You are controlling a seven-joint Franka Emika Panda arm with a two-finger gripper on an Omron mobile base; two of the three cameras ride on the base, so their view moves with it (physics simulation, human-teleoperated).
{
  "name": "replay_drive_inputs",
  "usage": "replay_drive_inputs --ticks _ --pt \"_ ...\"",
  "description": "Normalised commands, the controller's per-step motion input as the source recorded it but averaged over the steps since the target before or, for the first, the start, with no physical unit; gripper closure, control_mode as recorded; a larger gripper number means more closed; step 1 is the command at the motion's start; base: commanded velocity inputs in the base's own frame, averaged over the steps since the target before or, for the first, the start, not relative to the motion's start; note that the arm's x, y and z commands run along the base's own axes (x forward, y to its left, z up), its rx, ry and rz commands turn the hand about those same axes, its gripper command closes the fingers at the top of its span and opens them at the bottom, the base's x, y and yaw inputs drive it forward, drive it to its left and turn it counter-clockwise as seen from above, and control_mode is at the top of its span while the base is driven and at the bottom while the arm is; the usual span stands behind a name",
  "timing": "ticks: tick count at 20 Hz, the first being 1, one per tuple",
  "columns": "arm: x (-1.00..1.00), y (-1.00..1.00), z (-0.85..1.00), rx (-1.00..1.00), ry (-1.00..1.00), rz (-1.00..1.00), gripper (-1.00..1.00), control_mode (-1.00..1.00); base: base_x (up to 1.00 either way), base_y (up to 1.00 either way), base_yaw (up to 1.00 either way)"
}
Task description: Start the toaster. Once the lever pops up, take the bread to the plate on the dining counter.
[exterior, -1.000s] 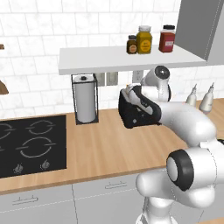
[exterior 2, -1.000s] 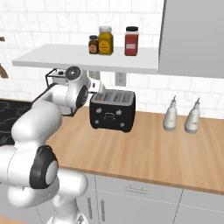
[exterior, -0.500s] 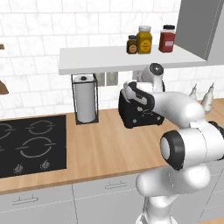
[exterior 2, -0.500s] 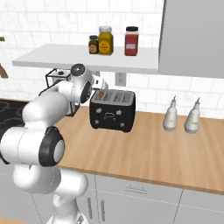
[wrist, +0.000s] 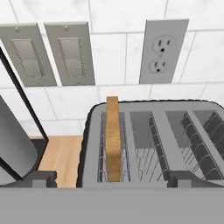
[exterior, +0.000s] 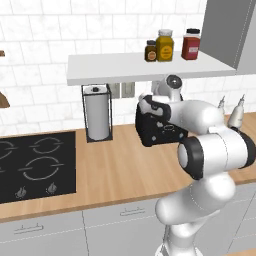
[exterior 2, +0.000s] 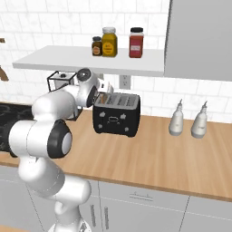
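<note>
Your end effector point(wrist: 112, 181) hangs wide, empty, over the toaster point(exterior 2: 116, 114); straddle the bread point(wrist: 113, 138) squarely.

In the left base view the robot's arm covers the upper part of the toaster point(exterior: 159, 131), so its top and slots are hidden. The gripper point(exterior: 150, 106) sits in a dark clump there, and its tips are hard to pick out. In the right base view the arm reaches over the toaster's top left corner, and the bread point(exterior 2: 103, 98) is just a small tan sliver. In the hand view the bread's lower part sinks into the slot. The toaster's front and right side are cut off. The paper-towel roll point(wrist: 13, 144) is probably that grey shape, cut off at the left.
</note>
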Motion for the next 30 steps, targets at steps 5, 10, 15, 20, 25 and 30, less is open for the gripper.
replay_drive_inputs --ticks 5,10,15,20,25,30 --pt "0.39 0.0 -0.17 0.0 0.06 0.0 -1.0 -1.0 0.0 0.0 0.0" --pt "0.31 0.0 -0.05 0.0 0.1 0.0 -1.0 -1.0 0.0 0.0 0.0" --pt "0.28 0.0 0.0 0.0 0.12 0.0 -1.0 -1.0 0.0 0.0 0.0" --pt "0.22 0.0 0.0 0.0 0.1 0.0 -1.0 -1.0 0.0 0.0 0.0" --pt "0.02 0.0 0.0 0.0 0.01 0.0 -1.0 -1.0 0.0 0.0 0.0" --pt "0.08 0.0 0.0 0.0 0.0 0.0 -1.0 -1.0 0.0 0.0 0.0"
